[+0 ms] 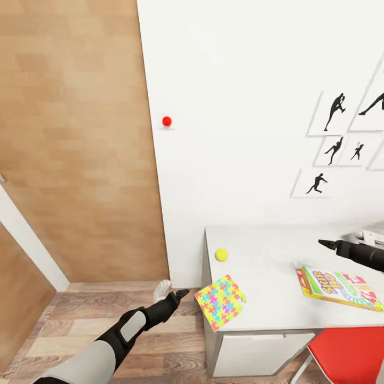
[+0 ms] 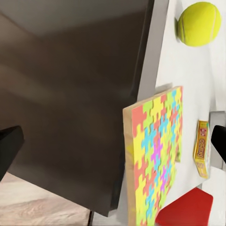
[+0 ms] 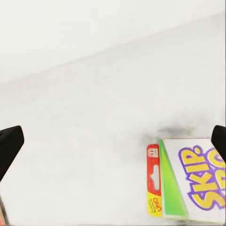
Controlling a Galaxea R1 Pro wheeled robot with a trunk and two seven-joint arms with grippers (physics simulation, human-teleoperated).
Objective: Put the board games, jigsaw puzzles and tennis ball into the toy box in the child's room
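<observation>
Left pincer hangs low beside the worktop's left end, just off the front-left corner, and its two dark fingertips sit at opposite edges of the wrist view, so the jaws stand wide apart with nothing between them. Right there is a jigsaw puzzle, tilted and jutting past the front-left corner, part of it hanging over the edge (the left wrist view catches its wooden side and the bright interlocking pieces). The pincer is close to it but not touching.

Tennis ball sits on the worktop near the left edge, behind the puzzle and apart from it.

Over to the right pincer: it hovers above the worktop toward the back right, jaws spread wide as well, empty. Just in front of it lies the SKIP-BO board game, flat near the front edge, with a red chair below. A red wall button and black player silhouettes mark the white wall.
</observation>
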